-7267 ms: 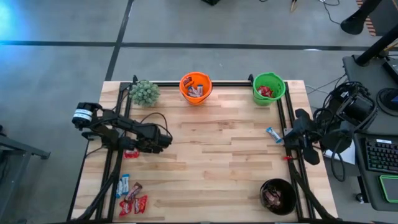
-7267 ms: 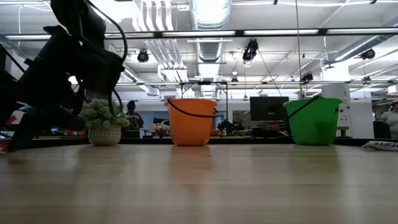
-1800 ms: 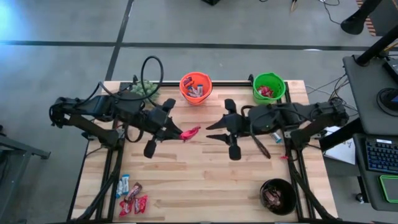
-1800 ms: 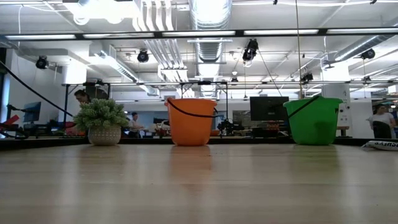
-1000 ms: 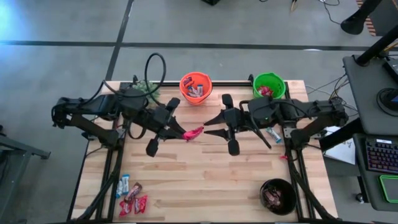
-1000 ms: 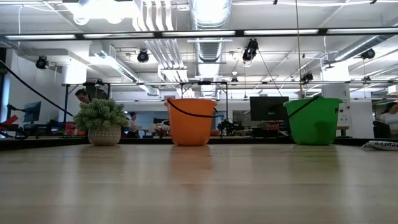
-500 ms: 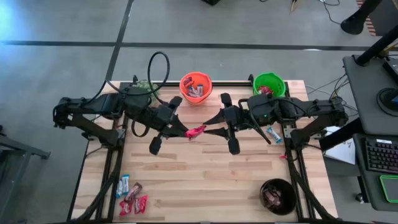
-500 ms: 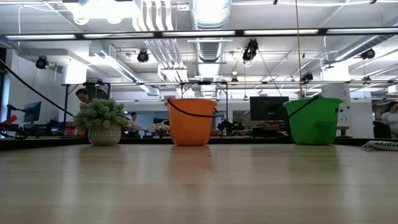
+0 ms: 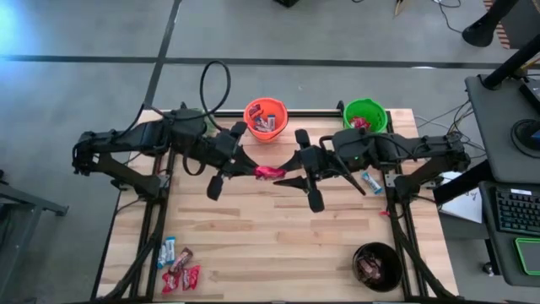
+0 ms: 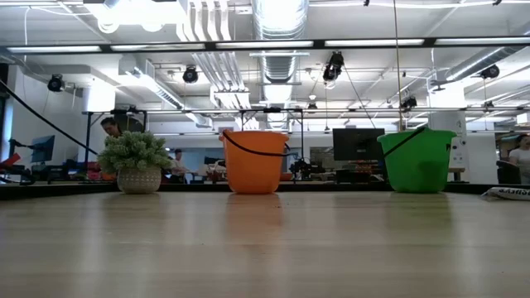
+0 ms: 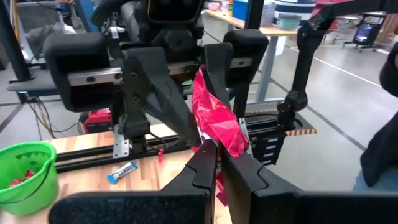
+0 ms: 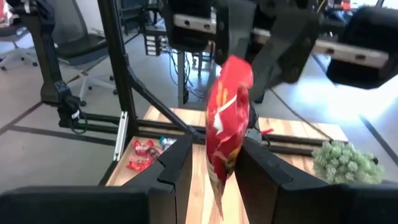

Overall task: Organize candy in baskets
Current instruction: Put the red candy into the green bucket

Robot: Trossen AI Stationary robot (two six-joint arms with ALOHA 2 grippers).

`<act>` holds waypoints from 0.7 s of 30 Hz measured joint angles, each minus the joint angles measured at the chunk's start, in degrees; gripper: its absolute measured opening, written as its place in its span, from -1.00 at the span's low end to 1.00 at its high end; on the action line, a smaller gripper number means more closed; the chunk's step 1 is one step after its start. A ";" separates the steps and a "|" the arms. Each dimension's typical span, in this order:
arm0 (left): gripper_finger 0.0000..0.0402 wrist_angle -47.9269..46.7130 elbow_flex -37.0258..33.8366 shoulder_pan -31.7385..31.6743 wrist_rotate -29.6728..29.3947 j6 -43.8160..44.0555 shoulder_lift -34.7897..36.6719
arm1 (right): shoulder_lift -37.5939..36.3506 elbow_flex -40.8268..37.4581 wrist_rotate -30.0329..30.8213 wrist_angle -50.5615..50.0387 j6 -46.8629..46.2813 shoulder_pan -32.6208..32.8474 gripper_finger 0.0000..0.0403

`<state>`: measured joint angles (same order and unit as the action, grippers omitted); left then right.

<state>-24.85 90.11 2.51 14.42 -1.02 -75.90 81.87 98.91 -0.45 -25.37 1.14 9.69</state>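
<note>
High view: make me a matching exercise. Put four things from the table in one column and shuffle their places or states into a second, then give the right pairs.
Things:
1. left gripper
2. right gripper
3. black basket
4. orange basket

Places or states:
A. at the table's far edge, holding candy of mixed colours
B. shut on the red candy above mid-table
C. at the near right corner of the table
D. jaws apart, either side of the red candy's other end

Pairs: 1-B, 2-D, 3-C, 4-A

red candy point(image 9: 268, 172) between dark pincers, orange basket point(image 9: 265, 119), green basket point(image 9: 364, 119), black basket point(image 9: 377, 266), pale wood table point(image 9: 278, 236).
</note>
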 joint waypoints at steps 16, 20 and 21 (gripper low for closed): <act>-1.00 0.21 0.00 -0.44 -0.58 -1.01 -0.24 | 0.33 0.00 0.38 2.38 -5.57 -3.45 -0.91; -1.00 -1.34 -0.01 -1.20 -1.27 -1.06 -0.23 | 0.14 0.01 1.73 0.29 -5.40 -3.48 -0.92; -1.00 -1.97 -0.02 -1.37 -2.52 -1.10 -0.24 | 0.07 0.14 2.21 -0.70 -5.58 -3.51 -0.92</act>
<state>-26.81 90.08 1.15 11.90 -2.12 -76.14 81.93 99.05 1.76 -26.07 -4.44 6.18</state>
